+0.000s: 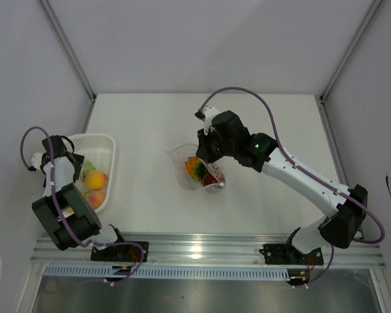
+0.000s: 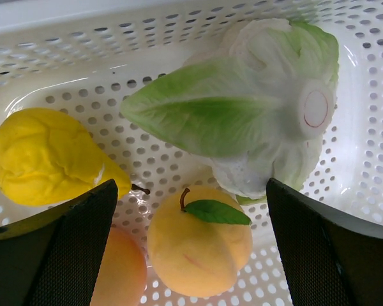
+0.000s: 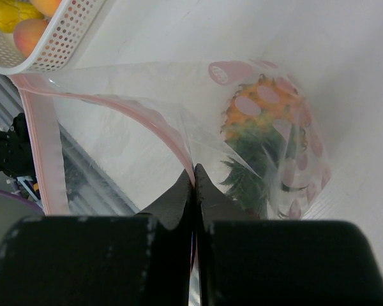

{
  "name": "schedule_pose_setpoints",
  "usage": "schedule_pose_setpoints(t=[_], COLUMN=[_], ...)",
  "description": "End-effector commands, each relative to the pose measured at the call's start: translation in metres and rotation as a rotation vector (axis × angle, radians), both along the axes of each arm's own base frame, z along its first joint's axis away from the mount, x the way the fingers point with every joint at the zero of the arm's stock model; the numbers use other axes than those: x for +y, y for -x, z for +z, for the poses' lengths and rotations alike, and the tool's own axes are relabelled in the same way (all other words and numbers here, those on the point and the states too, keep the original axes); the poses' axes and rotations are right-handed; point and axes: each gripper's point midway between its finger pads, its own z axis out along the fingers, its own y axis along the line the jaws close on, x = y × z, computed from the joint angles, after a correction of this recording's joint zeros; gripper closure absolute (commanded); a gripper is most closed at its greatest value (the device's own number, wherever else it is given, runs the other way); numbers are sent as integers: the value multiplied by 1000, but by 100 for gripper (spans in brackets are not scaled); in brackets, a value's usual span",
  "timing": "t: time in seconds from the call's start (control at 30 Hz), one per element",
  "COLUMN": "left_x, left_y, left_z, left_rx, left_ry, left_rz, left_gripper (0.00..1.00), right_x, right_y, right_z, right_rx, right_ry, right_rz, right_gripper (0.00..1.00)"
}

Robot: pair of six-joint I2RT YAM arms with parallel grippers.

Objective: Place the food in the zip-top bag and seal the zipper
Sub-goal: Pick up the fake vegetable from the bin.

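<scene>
Black and white arms.
The left arm (image 1: 65,218) and right arm (image 1: 300,175) are made of black joints and white tubes; purple cables (image 1: 247,91) are looped along them; black fingers (image 2: 70,248) are fitted.

I see a glossy white perforated plastic basket (image 2: 64,38), a yellow fruit (image 2: 45,156) with matt, dimpled skin, and a fine matt black mesh texture on the left pincer (image 2: 191,186). The bag (image 3: 147,102) is clear, shiny, crinkled film. The worktop (image 1: 150,124) looks matt white; the rail (image 1: 202,248) is bright metal.
</scene>
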Motion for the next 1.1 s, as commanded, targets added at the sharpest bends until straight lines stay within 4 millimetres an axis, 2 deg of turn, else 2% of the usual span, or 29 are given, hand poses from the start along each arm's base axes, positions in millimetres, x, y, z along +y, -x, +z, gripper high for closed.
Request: schedule_pose_setpoints(t=[0.0, 0.4, 0.6, 0.77, 1.07], left_x=[20, 23, 21, 19, 18], left_y=[-22, -43, -35, -38, -33], left_z=[17, 34, 16, 5, -12], left_rx=[-88, -215, -157, -152, -114], left_ry=[-42, -102, -62, -36, -12], left_rz=[17, -74, -27, -34, -8], left_gripper=[0, 1, 1, 1, 0], right_x=[8, 13, 15, 15, 14], right_y=[-3, -1, 0, 0, 1], right_z=[20, 18, 19, 19, 23], right_rx=[-33, -23, -23, -22, -26], right_ry=[-42, -42, -48, -48, -57], right_rz=[9, 19, 21, 23, 22], right_gripper=[100, 100, 100, 100, 100])
